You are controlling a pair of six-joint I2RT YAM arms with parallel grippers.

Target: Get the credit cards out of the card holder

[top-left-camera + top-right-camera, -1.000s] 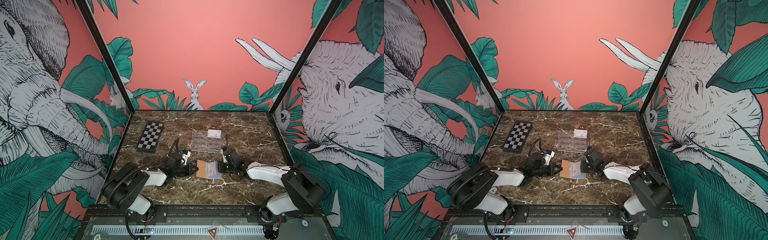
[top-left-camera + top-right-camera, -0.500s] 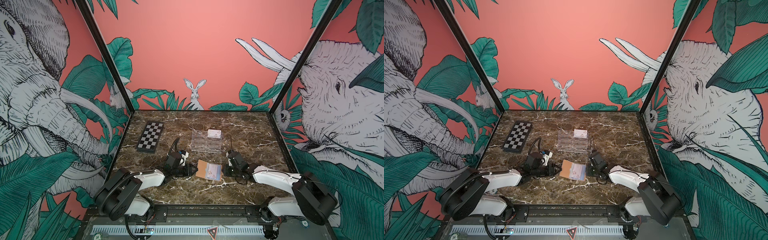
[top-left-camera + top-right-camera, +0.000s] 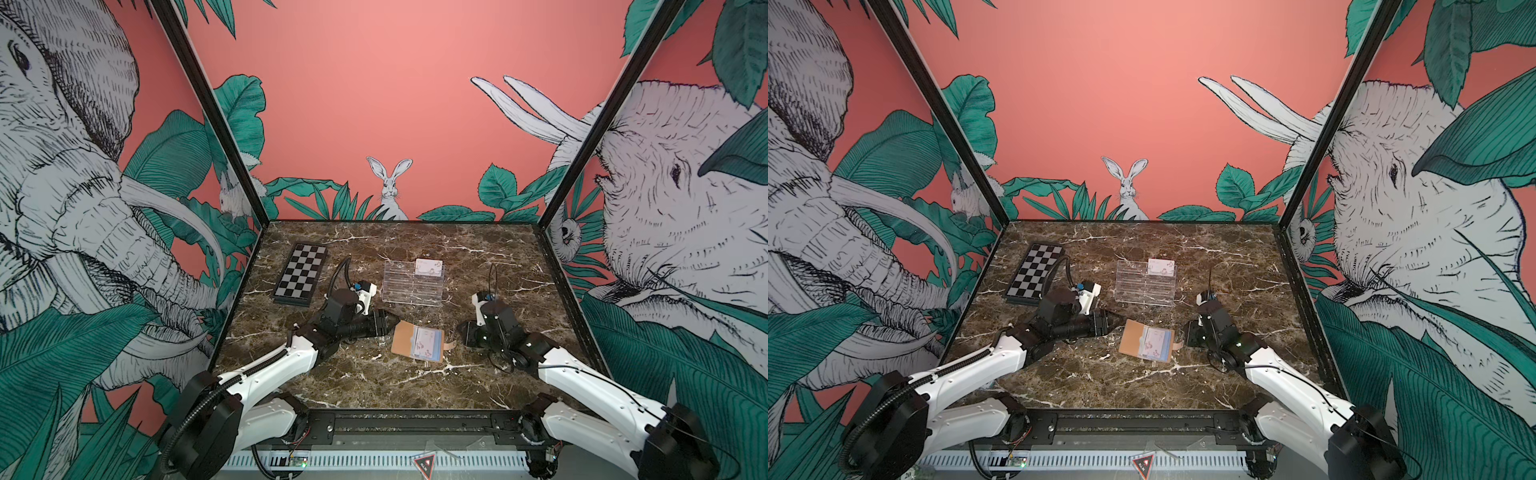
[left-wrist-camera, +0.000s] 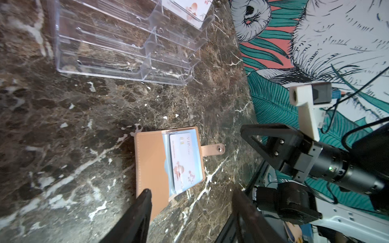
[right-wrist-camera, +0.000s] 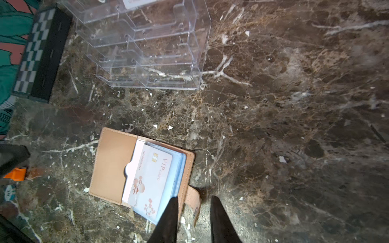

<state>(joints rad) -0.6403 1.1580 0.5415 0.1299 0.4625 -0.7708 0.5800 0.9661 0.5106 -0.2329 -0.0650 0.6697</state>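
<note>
Marble desk (image 3: 374, 386) carries a chequered board (image 3: 301, 274) at 10 o'clock, a clear rack (image 3: 411, 282) at 12. At centre the card holder (image 3: 404, 338) lies open, credit cards (image 3: 428, 344) in its sleeves; left pincer (image 3: 390, 323) wide at its 9 o'clock, right pincer (image 3: 460, 333) narrowly parted at 3.

The whole thing sits on a dark brown marble table (image 3: 478, 257) with white veins all over. In both top views, left of centre toward the back, there's a black-and-white chess board (image 3: 301, 274) lying flat and angled a bit. Right of it, around the middle, is a clear plastic rack (image 3: 411, 286) with stepped tiers, not touching the board. The walls are salmon pink, with a white rabbit (image 3: 390, 187) dead centre at the back, big sketchy elephants (image 3: 62, 187) on both sides and green leaves (image 3: 241, 112). The bottom edge has a slotted white strip (image 3: 353, 460) and a little red triangle sticker (image 3: 424, 461).
</note>
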